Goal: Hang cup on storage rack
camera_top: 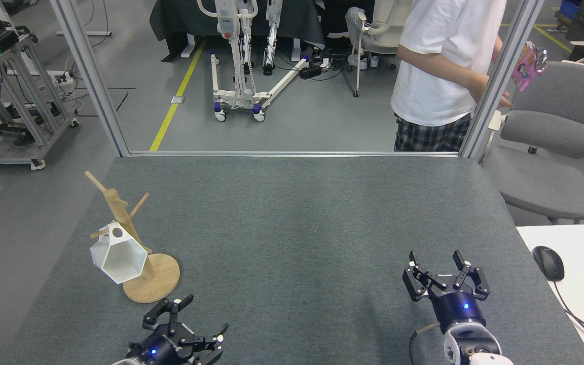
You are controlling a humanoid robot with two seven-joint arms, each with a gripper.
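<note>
The white faceted cup (117, 257) hangs by its holed tab on a low left peg of the wooden storage rack (146, 276), its hexagonal mouth facing me. The rack stands at the left of the grey table, post slanted, upper pegs bare. My left gripper (190, 322) is open and empty at the bottom edge, to the right of and below the rack's round base. My right gripper (443, 267) is open and empty at the lower right, far from the rack.
A person in a white shirt (444, 66) stands past the table's far right corner beside a metal post (500, 76). A grey chair (550, 147) is right of the table. A white desk with a mouse (548, 263) borders the right edge.
</note>
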